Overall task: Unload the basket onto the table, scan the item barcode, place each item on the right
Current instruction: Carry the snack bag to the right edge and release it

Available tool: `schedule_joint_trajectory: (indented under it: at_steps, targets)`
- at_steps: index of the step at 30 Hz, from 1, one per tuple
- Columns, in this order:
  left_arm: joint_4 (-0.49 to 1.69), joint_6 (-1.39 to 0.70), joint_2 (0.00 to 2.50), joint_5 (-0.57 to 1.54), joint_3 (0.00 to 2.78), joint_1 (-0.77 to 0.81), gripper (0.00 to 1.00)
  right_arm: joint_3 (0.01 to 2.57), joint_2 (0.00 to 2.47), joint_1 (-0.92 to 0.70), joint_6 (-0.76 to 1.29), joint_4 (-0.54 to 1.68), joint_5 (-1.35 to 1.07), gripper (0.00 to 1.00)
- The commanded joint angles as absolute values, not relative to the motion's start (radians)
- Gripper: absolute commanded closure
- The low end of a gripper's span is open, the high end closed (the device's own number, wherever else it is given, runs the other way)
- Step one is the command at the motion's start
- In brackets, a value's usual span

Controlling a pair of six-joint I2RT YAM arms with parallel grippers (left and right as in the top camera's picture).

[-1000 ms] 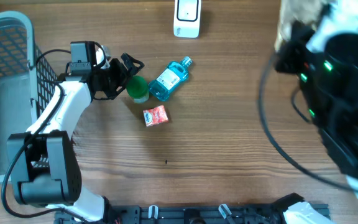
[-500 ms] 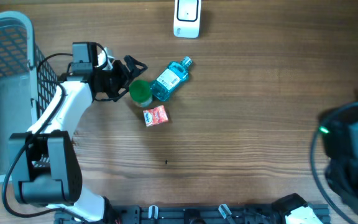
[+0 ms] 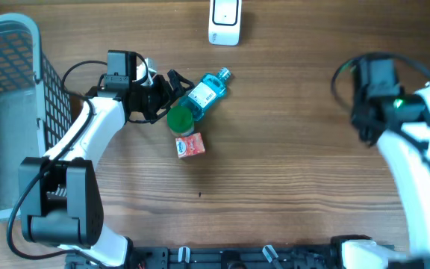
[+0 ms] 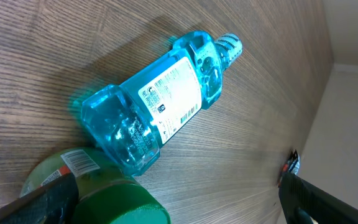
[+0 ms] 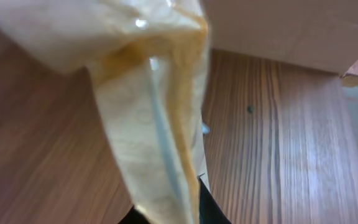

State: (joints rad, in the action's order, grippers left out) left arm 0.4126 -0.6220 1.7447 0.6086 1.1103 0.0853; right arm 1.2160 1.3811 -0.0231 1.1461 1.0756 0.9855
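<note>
My left gripper (image 3: 172,93) has slid rightward across the table, jaws spread as wide as they go and holding nothing. In doing so it has nudged the green container (image 3: 179,119), which now lies a little further right and nearer me, pressed against one of my fingers (image 4: 42,199); its barcode sticker faces my wrist camera. Just ahead of the open jaws lies the blue mouthwash bottle (image 3: 204,93) on its side, its base touching the green container and its cap pointing away from me. It has hardly moved. The red packet (image 3: 189,144), just beyond the green container on the near side, has been pushed slightly too. The scanner (image 3: 225,21) stands well ahead and to the right of this gripper, untouched.

My right arm has swung down from high above the table, and now hangs over its right side. The right gripper (image 5: 169,208) is pressed together on a pale plastic bag (image 5: 148,93), which fills that wrist's view; I can see no barcode on it.

I judge nothing is at the scanner yet: the bag is still well off to its right.
</note>
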Motion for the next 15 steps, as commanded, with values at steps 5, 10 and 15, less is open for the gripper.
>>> schedule_joint_trajectory:
  at_steps: [5, 10, 15]
  targets:
    - [0.413, -0.613, 1.730, 0.627, 1.124, 0.088, 0.00, 1.215, 1.648, 0.361, 0.740, 0.788, 0.731, 0.95]
    - [0.417, -0.612, 1.730, 0.628, 1.124, 0.088, 0.00, 1.215, 1.779, 0.460, 0.724, 0.755, 0.668, 0.53]
    - [0.413, -0.575, 1.726, 0.628, 1.124, 0.088, 0.00, 1.245, 1.772, 0.462, 0.556, 0.688, 0.573, 0.00]
